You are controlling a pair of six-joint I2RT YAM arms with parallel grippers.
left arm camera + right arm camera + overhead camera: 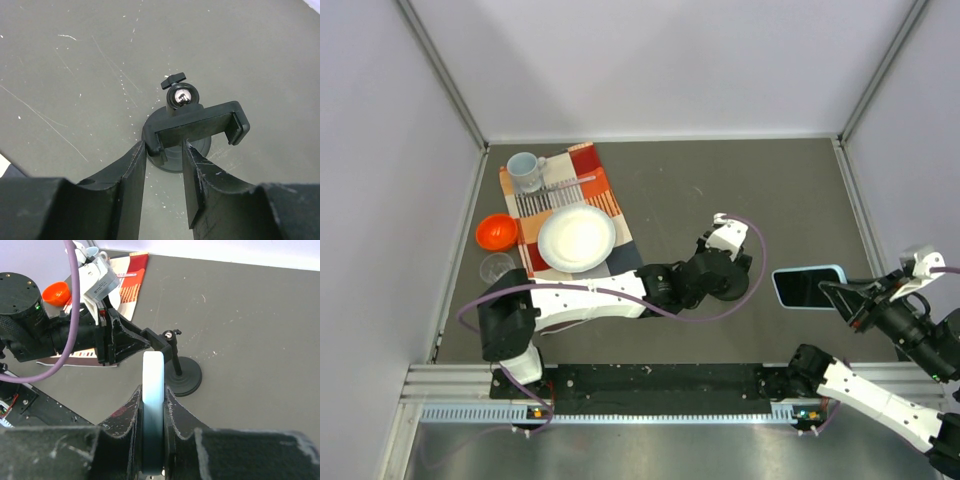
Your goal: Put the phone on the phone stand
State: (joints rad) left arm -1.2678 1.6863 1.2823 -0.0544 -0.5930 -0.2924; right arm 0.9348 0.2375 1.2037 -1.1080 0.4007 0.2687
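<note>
Right gripper (154, 395) clamped on phone (152, 371), right of phone stand (186, 381). Left gripper (163, 147) seemingly pinching clip (200, 125), steadying. Carry step; next: shift left, seat phone in clip.

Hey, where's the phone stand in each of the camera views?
Top external: phone stand centre right, mostly under the left gripper.
Left wrist: phone stand centre, clip between the jaws.
Right wrist: phone stand centre, beyond the phone.
Shared landmark: left gripper on its clip.
</note>
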